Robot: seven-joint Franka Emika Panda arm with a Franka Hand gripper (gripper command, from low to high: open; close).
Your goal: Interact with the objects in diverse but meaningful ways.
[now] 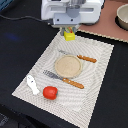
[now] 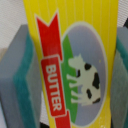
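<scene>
Butter packet (image 2: 70, 70) fills wrist view, edges cropped.

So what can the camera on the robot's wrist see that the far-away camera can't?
Only the wrist view shows the packet's label: a red ribbon reading BUTTER and a black-and-white cow, with grey-and-teal gripper pads on both sides. Only the exterior view shows the striped placemat, round tan plate, orange-handled fork and knife, red tomato, white fish-like piece and beige bowl. Both show the yellow butter packet held in the gripper.
</scene>
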